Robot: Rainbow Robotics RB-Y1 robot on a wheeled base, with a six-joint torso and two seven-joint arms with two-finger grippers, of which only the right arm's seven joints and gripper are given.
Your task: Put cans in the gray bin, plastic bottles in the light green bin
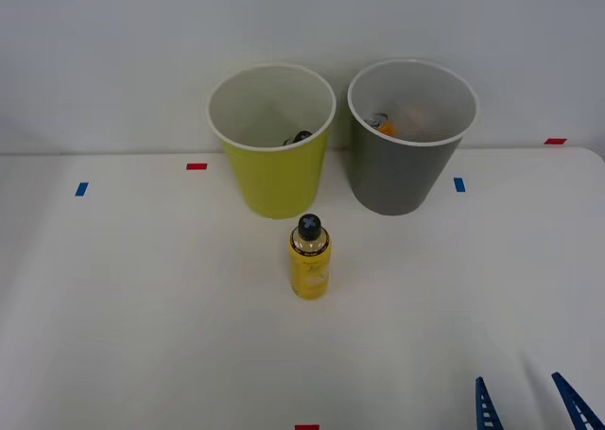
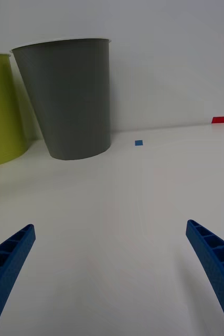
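A small yellow plastic bottle (image 1: 309, 258) with a black cap stands upright on the white table, just in front of the light green bin (image 1: 274, 180). A black cap (image 1: 300, 137) shows inside that bin. To its right stands the gray bin (image 1: 405, 170), with an orange can (image 1: 386, 125) lying inside. My right gripper (image 1: 532, 404) is open at the table's near right corner, well apart from the bottle. In the right wrist view the gripper (image 2: 112, 273) holds nothing, and the gray bin (image 2: 72, 100) and light green bin (image 2: 0, 110) stand ahead.
Small red tape marks (image 1: 197, 166) and blue tape marks (image 1: 459, 184) lie on the white table (image 1: 142, 307). A pale wall rises right behind the bins.
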